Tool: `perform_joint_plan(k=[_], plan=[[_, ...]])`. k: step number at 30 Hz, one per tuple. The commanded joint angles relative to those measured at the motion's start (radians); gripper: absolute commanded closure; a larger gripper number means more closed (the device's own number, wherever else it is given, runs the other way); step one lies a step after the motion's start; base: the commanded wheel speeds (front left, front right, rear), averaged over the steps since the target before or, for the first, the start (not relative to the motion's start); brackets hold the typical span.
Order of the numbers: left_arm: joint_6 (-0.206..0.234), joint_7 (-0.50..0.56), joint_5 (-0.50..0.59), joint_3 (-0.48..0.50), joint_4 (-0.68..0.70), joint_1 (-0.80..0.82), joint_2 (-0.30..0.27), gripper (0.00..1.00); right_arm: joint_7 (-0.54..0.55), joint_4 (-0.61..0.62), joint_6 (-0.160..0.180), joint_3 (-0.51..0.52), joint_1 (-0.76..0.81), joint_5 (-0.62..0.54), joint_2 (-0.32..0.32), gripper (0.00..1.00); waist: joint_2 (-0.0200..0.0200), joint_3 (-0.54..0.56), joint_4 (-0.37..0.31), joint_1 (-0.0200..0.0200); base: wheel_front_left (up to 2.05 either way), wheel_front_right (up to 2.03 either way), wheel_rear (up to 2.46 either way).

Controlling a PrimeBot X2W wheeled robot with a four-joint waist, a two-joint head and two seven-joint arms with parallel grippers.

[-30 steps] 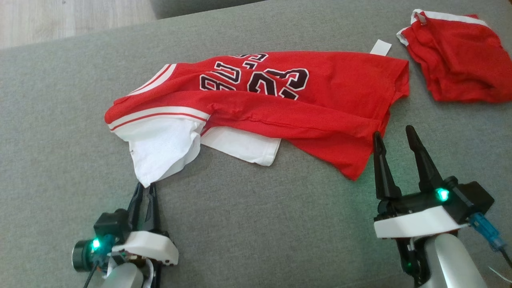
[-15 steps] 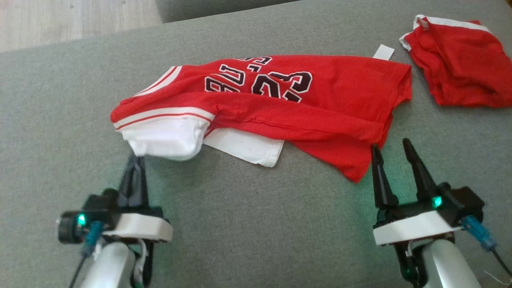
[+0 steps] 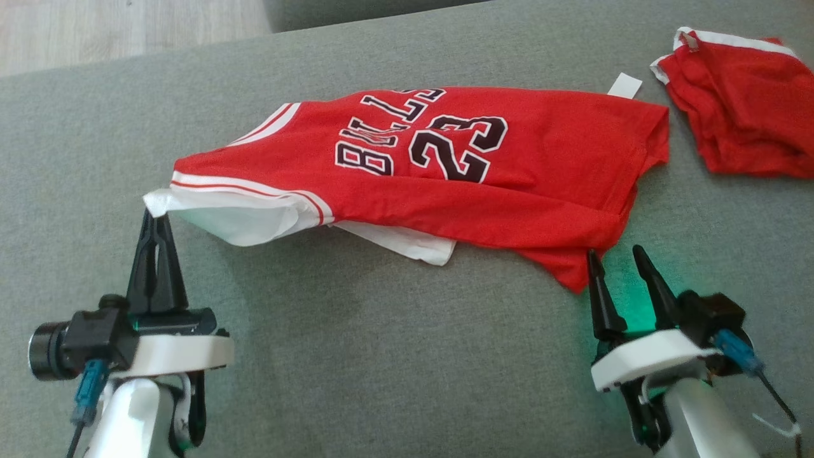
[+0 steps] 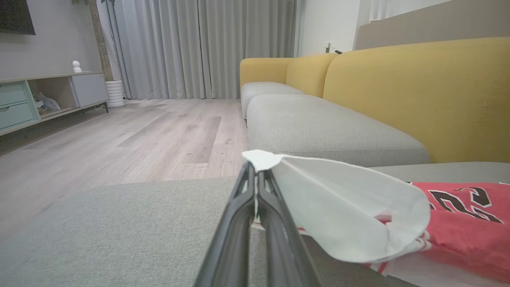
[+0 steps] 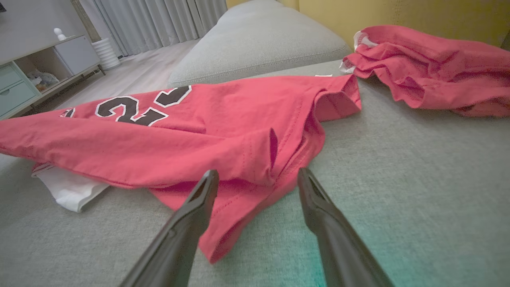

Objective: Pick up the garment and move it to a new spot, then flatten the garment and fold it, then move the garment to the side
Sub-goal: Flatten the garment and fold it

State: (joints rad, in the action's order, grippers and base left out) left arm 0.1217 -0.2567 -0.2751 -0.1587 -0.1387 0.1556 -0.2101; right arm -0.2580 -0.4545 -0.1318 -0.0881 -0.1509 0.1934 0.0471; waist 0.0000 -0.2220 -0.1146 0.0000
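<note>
The garment [image 3: 509,172] is a red jersey with "BULLS 23" in black and white sleeves, spread across a grey sofa seat [image 3: 381,356]. My left gripper [image 3: 154,219] is shut on the tip of its white sleeve [image 4: 342,199], holding that corner up off the seat at the garment's left end. My right gripper [image 3: 613,257] stands open just in front of the red hem [image 5: 255,159] at the garment's right end. Nothing lies between its fingers [image 5: 195,203], and the lowest corner of the hem lies close to the left one.
A second red garment [image 3: 744,108] with white trim lies crumpled at the back right of the seat. Wooden floor [image 3: 127,25] runs beyond the seat's far left edge. A yellow backrest [image 4: 418,95] and more grey cushions show in the left wrist view.
My left gripper has shut on the white sleeve and drawn it up and to the left, stretching the jersey so its lettering lies flatter. The right gripper has stayed open near the hem.
</note>
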Motion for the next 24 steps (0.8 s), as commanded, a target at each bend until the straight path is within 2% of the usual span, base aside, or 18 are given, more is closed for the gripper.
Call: perform_joint_plan(k=[1,9,21,22,24], plan=[[-0.006,-0.005,0.011,0.047,0.037,0.013,-0.012,1.0,-0.004,-0.004,0.001,-0.024,-0.036,-0.003,0.003,0.0,0.0,-0.001,0.003,0.0,0.0,0.0,0.0],[-0.027,-0.005,0.027,0.061,0.035,0.018,0.01,1.0,-0.004,-0.107,0.001,-0.037,-0.091,-0.05,0.003,0.0,0.0,-0.01,0.012,0.0,0.0,0.0,0.0],[-0.052,-0.005,0.055,0.087,0.034,0.025,0.026,1.0,-0.004,-0.114,0.001,-0.01,-0.125,-0.134,0.003,0.0,0.0,-0.019,0.012,0.0,0.0,0.0,0.0],[-0.054,-0.005,0.056,0.089,0.034,0.026,0.027,1.0,-0.004,-0.113,0.001,-0.01,-0.125,-0.135,0.003,0.13,0.0,-0.018,0.011,0.0,0.0,0.0,0.0],[-0.057,-0.005,0.059,0.093,0.033,0.026,0.029,1.0,-0.004,-0.109,0.001,-0.009,-0.125,-0.139,0.003,0.29,0.0,-0.018,0.01,0.0,0.0,0.0,0.0]])
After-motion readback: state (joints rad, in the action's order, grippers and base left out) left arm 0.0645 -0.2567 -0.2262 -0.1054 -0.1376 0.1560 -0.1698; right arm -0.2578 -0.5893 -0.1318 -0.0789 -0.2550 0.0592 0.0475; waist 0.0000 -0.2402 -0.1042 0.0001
